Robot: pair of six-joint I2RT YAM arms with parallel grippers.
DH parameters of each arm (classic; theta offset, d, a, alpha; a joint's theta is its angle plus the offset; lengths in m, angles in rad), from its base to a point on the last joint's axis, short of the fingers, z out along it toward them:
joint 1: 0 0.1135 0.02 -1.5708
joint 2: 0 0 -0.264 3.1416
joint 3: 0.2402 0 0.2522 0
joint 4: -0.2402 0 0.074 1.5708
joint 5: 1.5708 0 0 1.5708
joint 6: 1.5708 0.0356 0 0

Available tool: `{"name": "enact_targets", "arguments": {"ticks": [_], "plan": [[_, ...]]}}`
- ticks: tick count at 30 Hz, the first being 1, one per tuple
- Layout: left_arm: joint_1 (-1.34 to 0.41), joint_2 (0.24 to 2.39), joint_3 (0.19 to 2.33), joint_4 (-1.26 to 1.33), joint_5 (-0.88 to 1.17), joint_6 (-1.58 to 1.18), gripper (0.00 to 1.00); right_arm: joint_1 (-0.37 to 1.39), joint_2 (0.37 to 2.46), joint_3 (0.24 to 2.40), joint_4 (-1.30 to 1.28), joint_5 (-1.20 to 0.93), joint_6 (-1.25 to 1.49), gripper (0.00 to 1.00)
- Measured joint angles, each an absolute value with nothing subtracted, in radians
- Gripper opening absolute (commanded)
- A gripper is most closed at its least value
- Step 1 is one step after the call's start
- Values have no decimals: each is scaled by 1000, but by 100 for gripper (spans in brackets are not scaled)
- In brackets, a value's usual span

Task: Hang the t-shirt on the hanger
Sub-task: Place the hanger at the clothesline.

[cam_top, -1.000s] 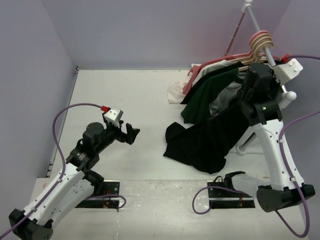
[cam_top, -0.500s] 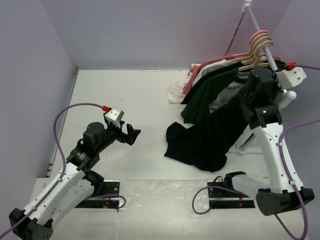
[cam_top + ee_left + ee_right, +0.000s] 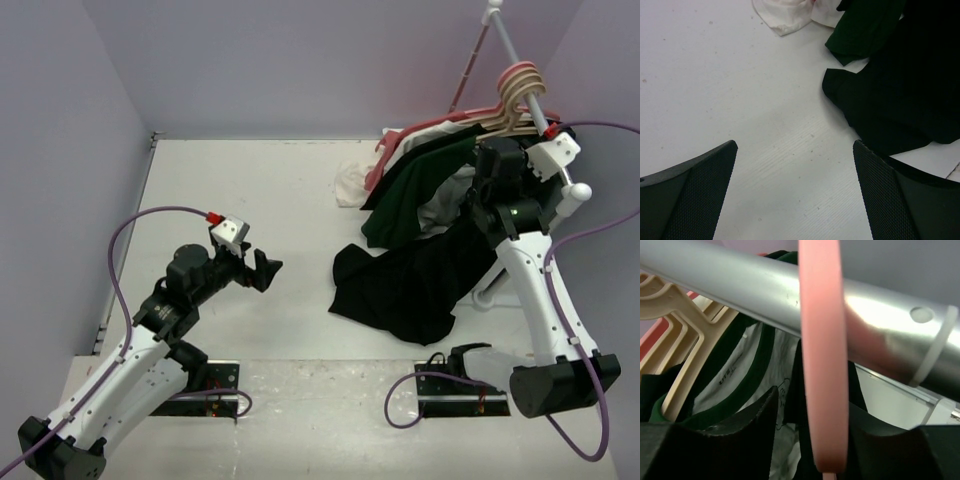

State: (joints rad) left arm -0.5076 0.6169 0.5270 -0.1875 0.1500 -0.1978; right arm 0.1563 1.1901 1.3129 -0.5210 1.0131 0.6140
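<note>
Between the right jaws, which stand parted, rises the pink hook of the hanger [image 3: 822, 365]. One finger [image 3: 725, 445] is clear of it; whether the other touches it I cannot tell. Just above these jaws the hook curves over a silver rail [image 3: 740, 285], and beyond them cream hangers [image 3: 685, 340] hang on the same rail. Below these jaws the t-shirt [image 3: 410, 280] drapes down to a heap on the bench [image 3: 260, 190]. The left jaws are spread wide over the bench, holding nothing. Ahead and right of them lies the t-shirt's edge, and farther off are a dark green shirt [image 3: 865, 30] and a white cloth [image 3: 785, 17].
</note>
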Motion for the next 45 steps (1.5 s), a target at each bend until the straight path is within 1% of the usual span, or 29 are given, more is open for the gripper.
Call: {"name": "enact_targets", "arguments": {"ticks": [3,4,8,11,15,20,22,23,24,28,29,30,32,35,38,41,45], "plan": [[-508,615,527,-187,153,-198,100,156,1190,1318,-528,996,620,43],[-508,615,527,-187,154,-198,99,156,1191,1321,-532,990,622,37],[-508,606,527,-188,154,-197,99,156,1225,1351,-558,979,635,27],[-508,596,527,-187,158,-198,99,156,1280,1397,-571,982,646,27],[-508,592,527,-187,167,-197,99,159,1379,1485,-612,1011,666,34],[-508,584,527,-187,180,-197,99,162,1499,1611,-660,1040,672,38],[-508,581,527,-187,183,-197,99,163,1529,1645,-675,1044,668,44],[-508,580,527,-187,183,-197,100,163,1542,1663,-689,1045,667,52],[-508,578,527,-187,183,-197,100,164,1554,1681,-704,1045,668,63],[-508,577,527,-188,162,-197,100,184,1555,1698,-738,1045,673,75],[-508,576,527,-188,149,-197,100,193,1534,1677,-741,1042,671,80],[-508,576,527,-189,134,-198,100,202,1505,1649,-739,1034,667,90],[-508,577,527,-191,102,-198,100,220,1426,1583,-727,1000,645,98],[-507,579,527,-201,65,-198,100,233,1265,1492,-704,936,618,99],[-506,577,527,-210,43,-198,100,235,1120,1457,-692,877,605,99],[-506,567,527,-212,33,-198,100,239,1017,1445,-672,809,598,99],[-505,549,530,-214,3,-200,100,241,945,1428,-673,687,593,99]]}}
